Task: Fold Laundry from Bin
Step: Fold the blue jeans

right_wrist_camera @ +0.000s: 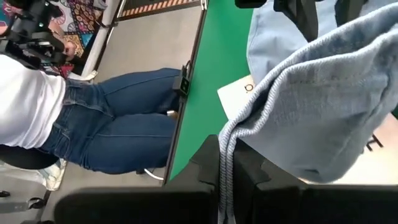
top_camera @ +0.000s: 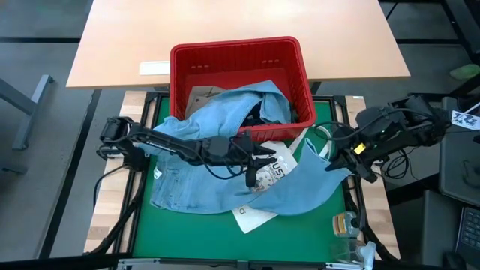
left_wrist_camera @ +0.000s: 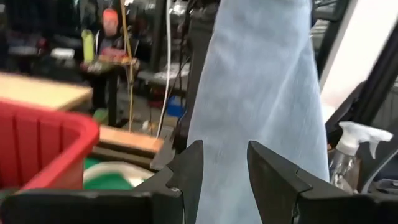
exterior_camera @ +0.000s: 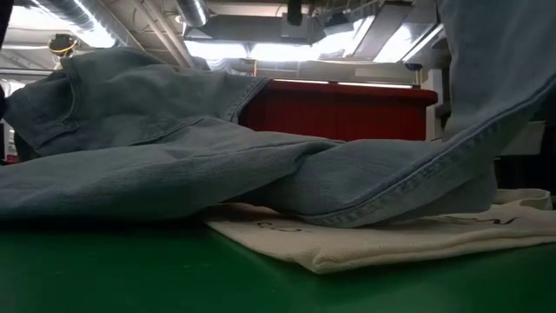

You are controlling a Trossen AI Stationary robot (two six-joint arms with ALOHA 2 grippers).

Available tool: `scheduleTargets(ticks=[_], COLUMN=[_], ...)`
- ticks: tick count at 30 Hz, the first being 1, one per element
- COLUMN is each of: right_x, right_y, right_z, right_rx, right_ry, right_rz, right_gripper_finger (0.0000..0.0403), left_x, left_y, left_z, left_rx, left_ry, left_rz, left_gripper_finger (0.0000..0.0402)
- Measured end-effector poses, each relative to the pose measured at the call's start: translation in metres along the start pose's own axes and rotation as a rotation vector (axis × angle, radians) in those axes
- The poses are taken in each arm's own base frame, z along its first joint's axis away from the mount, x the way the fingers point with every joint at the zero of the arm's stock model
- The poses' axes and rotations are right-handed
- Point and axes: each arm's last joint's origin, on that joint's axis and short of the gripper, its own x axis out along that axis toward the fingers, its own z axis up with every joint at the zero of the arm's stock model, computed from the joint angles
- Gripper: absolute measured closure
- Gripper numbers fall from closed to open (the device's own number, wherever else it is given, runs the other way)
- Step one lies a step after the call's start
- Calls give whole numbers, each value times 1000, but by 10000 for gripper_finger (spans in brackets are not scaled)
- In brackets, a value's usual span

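Red bin [top_camera: 238, 56]: denim garment [top_camera: 225, 112] spilling out; right end effector [right_wrist_camera: 227, 180] pinching hem, left end effector [left_wrist_camera: 224, 168] part open, denim between its fingers.

A slotted red plastic bin [top_camera: 238, 79] sits at upper centre of the high view. A light blue denim garment [top_camera: 199, 176] spills from it onto the flat green mat [top_camera: 300, 232] across the lower middle. A cream-white cloth tote bag [exterior_camera: 391, 239] with dark printed letters shows at lower right of the low view. The pale tan wooden tabletop [top_camera: 225, 26] fills the top. At left in the right wrist view, a seated person [right_wrist_camera: 74, 124] wears dark blue jeans and a white top.
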Motion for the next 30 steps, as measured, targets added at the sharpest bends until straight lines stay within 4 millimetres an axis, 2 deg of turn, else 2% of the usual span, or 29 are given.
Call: scheduleTargets(ticks=[6,14,19,25,30], right_x=[19,48,64,75,78], right_y=[-2,-4,-5,-6,-6], right_z=[10,27,35,40,43], right_rx=[-22,-44,-66,-64,-70], right_ry=[29,36,53,66,50], right_rz=[9,19,68,81,86], right_gripper_finger=[387,387,387,387,387], left_x=[1,1,1,0,0], left_y=[2,4,3,2,-1], left_z=[5,9,9,12,12], left_rx=[83,131,180,229,243], left_ry=[-41,-79,-81,-113,-114], left_rz=[4,10,-26,-47,-153], left_gripper_finger=[279,238,233,233,233])
